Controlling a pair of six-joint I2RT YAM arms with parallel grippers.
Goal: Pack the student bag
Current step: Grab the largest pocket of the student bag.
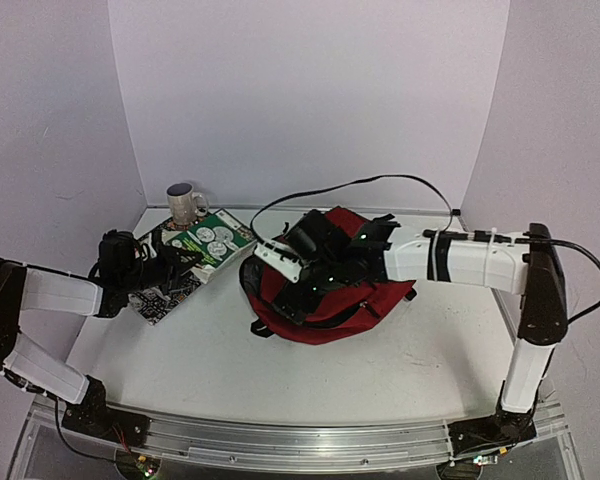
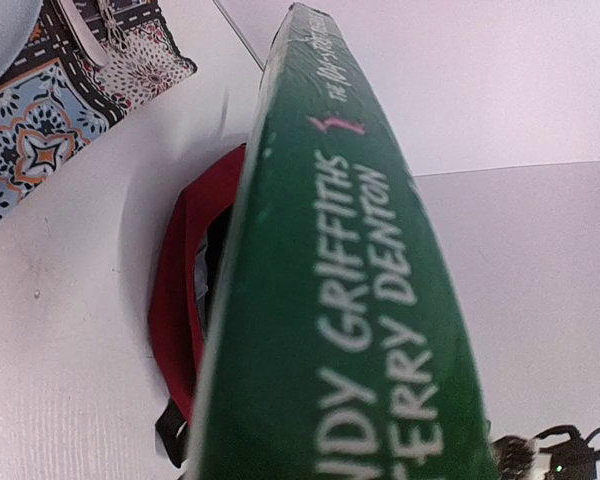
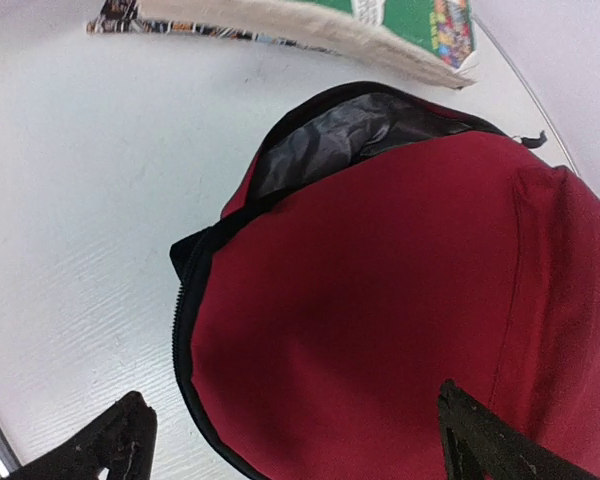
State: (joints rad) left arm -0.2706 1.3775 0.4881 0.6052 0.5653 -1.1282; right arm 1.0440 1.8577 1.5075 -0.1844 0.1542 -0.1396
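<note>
White, faintly grained board makes the surface (image 1: 400, 350), and on it at the centre of the top view slumps the student bag (image 1: 330, 295), a soft dark red fabric mound edged with black zip. Its mouth gapes toward the left and shows crinkled grey-black lining. Above it the right jaws hang spread wide, their black tips at the wrist view's lower corners, gripping nothing. Left of the bag, a thick glossy green book (image 1: 212, 240) with pale spine lettering and cream page edges sits tilted, pinched by the left jaws. At upper left stands a rounded pale mug (image 1: 185, 204) with a dark inside.
</note>
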